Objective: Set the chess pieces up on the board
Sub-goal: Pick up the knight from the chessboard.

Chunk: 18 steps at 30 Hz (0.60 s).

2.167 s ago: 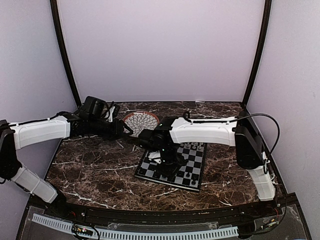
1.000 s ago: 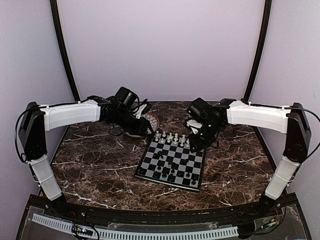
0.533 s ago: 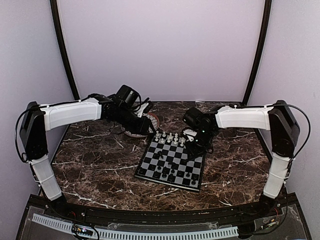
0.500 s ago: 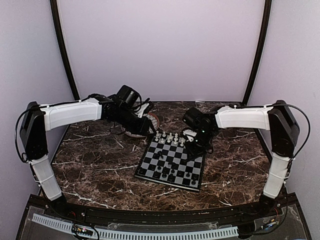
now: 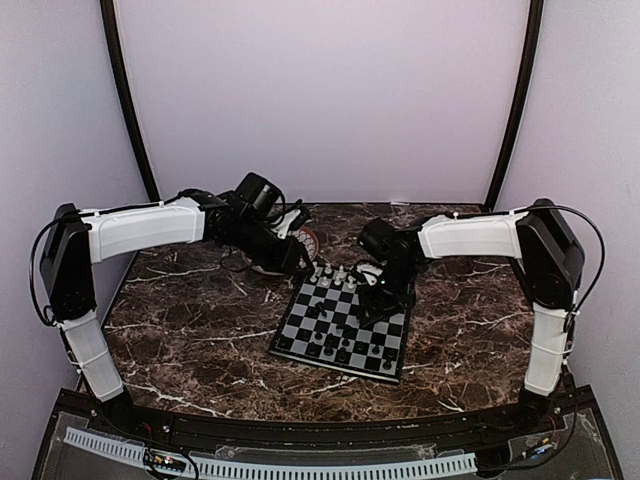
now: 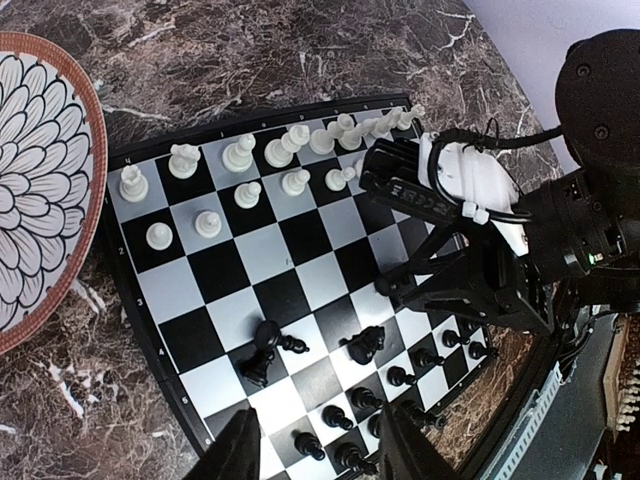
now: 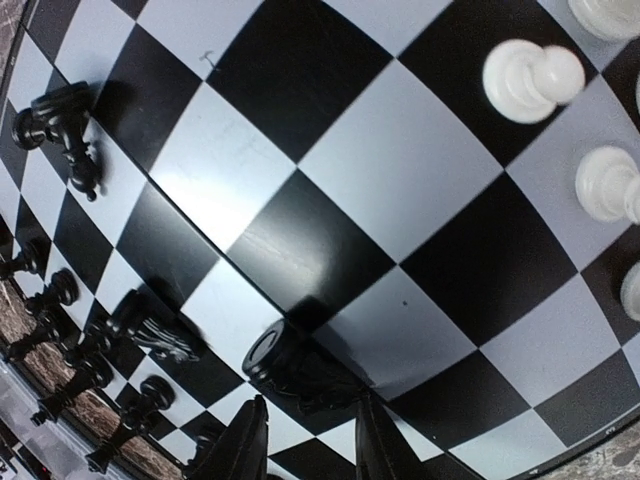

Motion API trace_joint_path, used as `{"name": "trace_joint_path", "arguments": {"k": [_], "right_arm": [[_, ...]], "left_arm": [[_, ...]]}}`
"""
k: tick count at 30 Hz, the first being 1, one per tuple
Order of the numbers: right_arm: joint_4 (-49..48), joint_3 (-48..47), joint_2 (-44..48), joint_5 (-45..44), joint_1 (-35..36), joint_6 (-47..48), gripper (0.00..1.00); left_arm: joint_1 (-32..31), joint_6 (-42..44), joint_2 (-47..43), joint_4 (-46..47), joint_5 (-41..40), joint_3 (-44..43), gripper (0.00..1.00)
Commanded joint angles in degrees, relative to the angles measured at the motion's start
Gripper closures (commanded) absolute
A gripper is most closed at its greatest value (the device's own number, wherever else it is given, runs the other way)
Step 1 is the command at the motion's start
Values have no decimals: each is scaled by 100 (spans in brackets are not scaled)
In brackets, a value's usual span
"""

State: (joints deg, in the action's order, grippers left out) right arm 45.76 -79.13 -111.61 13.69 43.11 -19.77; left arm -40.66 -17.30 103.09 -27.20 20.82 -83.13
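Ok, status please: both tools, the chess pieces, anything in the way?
Left tool open, empty, above the board. Right tool open, low over a black piece. White pieces rowed far side; some black ones mid-board. Plate beside board, not blocking.

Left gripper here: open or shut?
Open. In the left wrist view the left gripper's fingers stand wide apart, gripping nothing; the board and some black pieces show through the gap.

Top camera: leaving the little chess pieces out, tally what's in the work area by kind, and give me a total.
Chessboard: 1
Patterned plate: 1
Robot arms: 2 (left arm, right arm)
Total: 4
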Motion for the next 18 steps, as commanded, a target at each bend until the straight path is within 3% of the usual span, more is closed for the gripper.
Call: {"name": "trace_joint_path", "arguments": {"k": [1,18], "right_arm": [[-234,-215,-284,269,-17,-43,68],[-282,-221,-238,-37,-18,944,66]], "left_arm": [[-28,55,-263,-151,155,186,57],[-258,356,-264,145,388,355,57]]}}
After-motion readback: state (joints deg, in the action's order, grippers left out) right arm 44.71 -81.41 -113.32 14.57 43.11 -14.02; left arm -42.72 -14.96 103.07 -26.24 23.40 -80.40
